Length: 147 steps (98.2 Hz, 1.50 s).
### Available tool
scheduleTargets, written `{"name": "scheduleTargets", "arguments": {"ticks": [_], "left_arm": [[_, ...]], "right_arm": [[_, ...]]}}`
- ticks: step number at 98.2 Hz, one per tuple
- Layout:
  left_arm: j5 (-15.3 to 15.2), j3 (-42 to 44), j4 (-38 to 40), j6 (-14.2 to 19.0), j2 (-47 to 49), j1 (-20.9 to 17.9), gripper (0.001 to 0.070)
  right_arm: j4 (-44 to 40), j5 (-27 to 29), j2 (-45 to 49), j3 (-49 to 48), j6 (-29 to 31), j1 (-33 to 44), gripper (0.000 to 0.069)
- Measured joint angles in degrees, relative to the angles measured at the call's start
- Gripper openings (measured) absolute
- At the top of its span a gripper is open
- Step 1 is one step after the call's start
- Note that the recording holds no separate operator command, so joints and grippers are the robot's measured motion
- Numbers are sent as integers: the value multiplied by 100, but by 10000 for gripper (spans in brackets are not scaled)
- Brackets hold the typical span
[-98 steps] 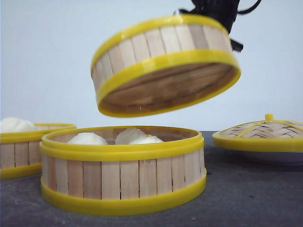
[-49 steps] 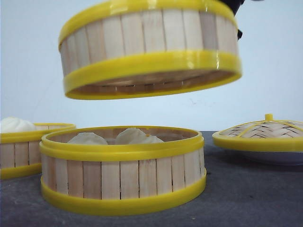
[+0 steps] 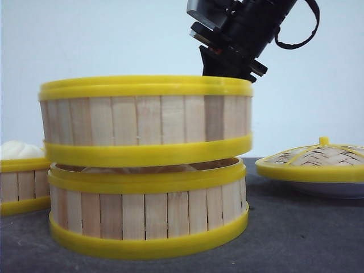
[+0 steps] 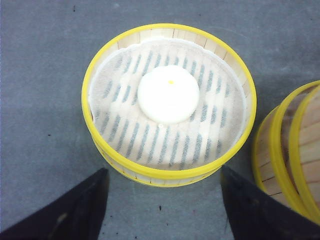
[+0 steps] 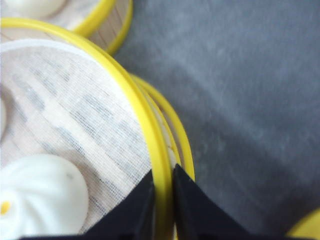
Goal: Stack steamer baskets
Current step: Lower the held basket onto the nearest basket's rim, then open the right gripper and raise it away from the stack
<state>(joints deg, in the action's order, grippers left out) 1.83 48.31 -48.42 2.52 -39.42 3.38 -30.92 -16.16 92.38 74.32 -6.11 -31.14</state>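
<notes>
Three steamer baskets show on the dark grey bench (image 3: 307, 239), each round and low with pale upright slats between yellow rims. The upper basket (image 3: 145, 122) is held just above the lower basket (image 3: 148, 213) at the middle of the front view, shifted a little toward the robot's left and slightly tilted, so a thin gap shows on the right side between the two rims. The right gripper (image 5: 162, 192) pinches the upper basket's yellow rim, one of its dark fingers (image 5: 137, 207) inside and one outside; a white bun (image 5: 42, 192) lies on the cloth liner within. The third basket (image 4: 169, 102) stands apart at the left, holding one white bun (image 4: 168, 94) on its liner, with the left gripper (image 4: 162, 205) spread wide above the bench beside it, holding nothing. A domed woven lid (image 3: 315, 159) with a yellow rim rests at the right.
</notes>
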Motion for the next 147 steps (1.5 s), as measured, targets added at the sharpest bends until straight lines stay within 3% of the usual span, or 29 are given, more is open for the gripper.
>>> {"name": "scheduleTargets", "arguments": {"ticks": [147], "left_arm": [[0,0,-2,0,0,0,428]], "right_arm": [[409,28,474,-133,168,26,28]]}}
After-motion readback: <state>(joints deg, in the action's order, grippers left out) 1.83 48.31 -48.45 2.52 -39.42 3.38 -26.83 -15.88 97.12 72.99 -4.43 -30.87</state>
